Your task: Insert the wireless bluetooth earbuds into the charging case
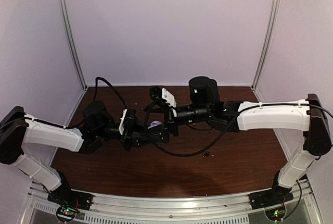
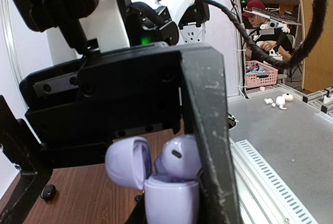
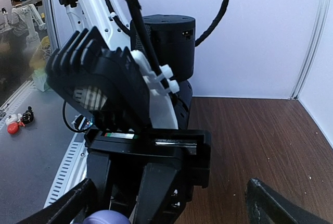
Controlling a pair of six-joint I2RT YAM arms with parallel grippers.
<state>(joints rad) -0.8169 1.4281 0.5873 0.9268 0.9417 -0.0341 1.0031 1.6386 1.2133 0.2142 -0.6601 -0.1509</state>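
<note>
My left gripper (image 2: 171,211) is shut on a lilac charging case (image 2: 171,200), held upright with its lid (image 2: 127,161) swung open to the left. A pale lilac earbud (image 2: 179,156) sits in the case's mouth, its rounded head still standing above the rim. A small black bud (image 2: 48,191) lies on the table behind. From above, the case (image 1: 155,125) shows between both grippers at mid-table. My right gripper (image 1: 167,126) hangs just above it, open; its fingers (image 3: 73,203) stand wide apart around the left gripper, with the lilac top (image 3: 106,218) at the frame's bottom edge.
The brown table (image 1: 244,166) ends in white walls at back and sides and an aluminium rail (image 1: 171,203) at the near edge. A black cable (image 1: 192,151) loops below the right arm. Small dark specks (image 1: 207,154) lie right of centre.
</note>
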